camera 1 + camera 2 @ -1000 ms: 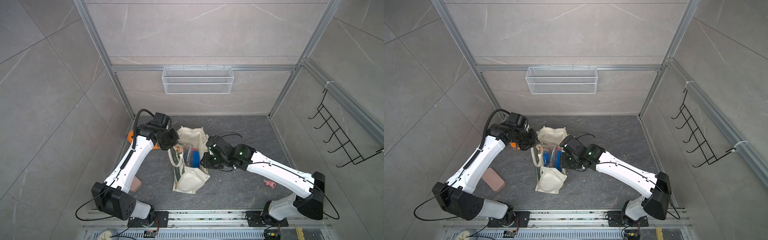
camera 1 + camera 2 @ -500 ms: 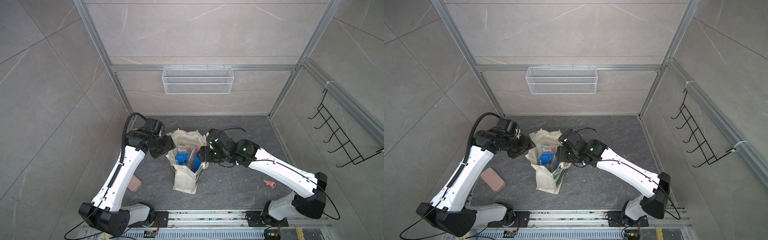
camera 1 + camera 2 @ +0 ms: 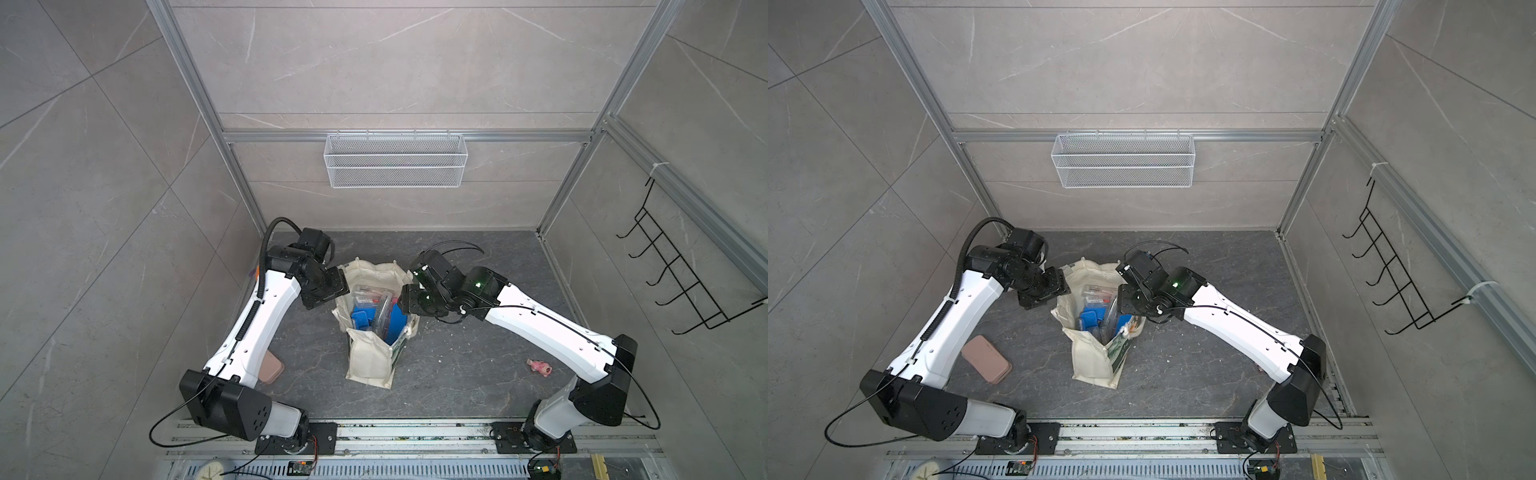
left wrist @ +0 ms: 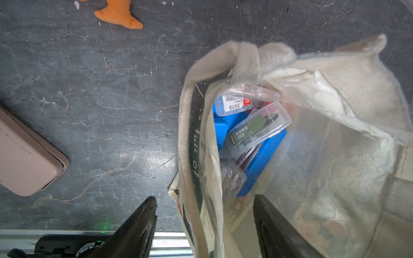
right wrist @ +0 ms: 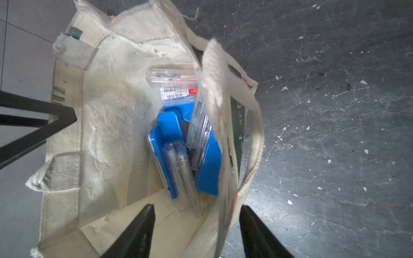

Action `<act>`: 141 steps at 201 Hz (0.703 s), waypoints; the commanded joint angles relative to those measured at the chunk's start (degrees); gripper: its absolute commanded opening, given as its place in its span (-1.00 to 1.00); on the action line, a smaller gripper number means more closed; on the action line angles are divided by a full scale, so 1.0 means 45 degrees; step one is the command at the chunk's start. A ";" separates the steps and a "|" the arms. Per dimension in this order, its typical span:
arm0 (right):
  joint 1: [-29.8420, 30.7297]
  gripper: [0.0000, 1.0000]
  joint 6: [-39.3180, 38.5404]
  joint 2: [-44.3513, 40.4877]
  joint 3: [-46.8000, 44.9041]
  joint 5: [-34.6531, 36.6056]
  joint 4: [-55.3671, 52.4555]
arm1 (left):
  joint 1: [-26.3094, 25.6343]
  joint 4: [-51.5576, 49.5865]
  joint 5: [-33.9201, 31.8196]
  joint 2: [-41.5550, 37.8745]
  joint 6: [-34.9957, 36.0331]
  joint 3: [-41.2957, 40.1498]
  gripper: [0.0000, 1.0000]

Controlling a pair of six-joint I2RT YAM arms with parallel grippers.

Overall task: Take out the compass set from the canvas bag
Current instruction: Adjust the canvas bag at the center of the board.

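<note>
Since a second ago the left arm has moved outward, the right one toward the back, and the canvas bag point(image 3: 369, 362) now stands with its mouth open. Left gripper point(image 4: 204, 197) is wide, with the bag rim loose between its fingers. Right gripper point(image 5: 196, 206) is wide too, over the opposite rim. The compass set point(image 4: 257, 131), a clear case with a green card, lies inside the bag on blue boxes point(image 5: 170, 125).

The canvas bag point(image 3: 370, 361) is cream-white with a dark green, white-lettered panel point(image 4: 194, 143); the cases point(image 5: 169, 127) are bright blue, the floor point(image 3: 457, 365) dark grey with pale veins, the box point(image 3: 986, 359) dusty pink.
</note>
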 commanded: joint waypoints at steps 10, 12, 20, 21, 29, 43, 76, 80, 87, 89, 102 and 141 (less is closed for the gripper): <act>-0.0033 0.24 -0.0192 0.0258 -0.0412 -0.0181 0.0170 | 0.0281 0.0381 0.0531 0.0592 0.0614 0.0143 0.32; -0.0030 0.24 -0.0204 0.0276 -0.0435 -0.0190 0.0202 | 0.0274 0.0401 0.0566 0.0612 0.0623 0.0100 0.31; -0.0046 0.23 -0.0213 0.0300 -0.0514 -0.0217 0.0284 | 0.0316 0.0564 0.0655 0.0672 0.0651 -0.0111 0.30; -0.0047 0.23 -0.0227 0.0308 -0.0521 -0.0225 0.0281 | 0.0323 0.0587 0.0659 0.0674 0.0649 -0.0146 0.29; -0.0053 0.23 -0.0221 0.0312 -0.0616 -0.0257 0.0362 | 0.0366 0.0767 0.0793 0.0735 0.0697 -0.0354 0.27; -0.0072 0.21 -0.0234 0.0386 -0.0735 -0.0346 0.0467 | 0.0393 0.0906 0.0892 0.0895 0.0723 -0.0556 0.25; -0.0114 0.15 -0.0262 0.0548 -0.0864 -0.0507 0.0684 | 0.0408 0.1321 0.1219 0.1417 0.0802 -0.0794 0.17; -0.0122 0.14 -0.0284 0.0568 -0.0882 -0.0542 0.0715 | 0.0408 0.1349 0.1276 0.1490 0.0815 -0.0795 0.11; -0.0139 0.10 -0.0296 0.0582 -0.0942 -0.0569 0.0789 | 0.0401 0.1388 0.1406 0.1596 0.0851 -0.0759 -0.03; -0.0130 0.09 -0.0284 0.0582 -0.0953 -0.0580 0.0816 | 0.0406 0.1405 0.1429 0.1624 0.0849 -0.0751 -0.08; -0.0143 -0.01 -0.0271 0.0584 -0.1101 -0.0680 0.0966 | 0.0408 0.1430 0.1758 0.1748 0.0959 -0.0470 -0.45; -0.0137 -0.64 0.0281 0.0528 -0.2074 -0.1495 0.2388 | 0.0407 0.0775 0.2175 0.2312 0.1725 0.2030 -1.00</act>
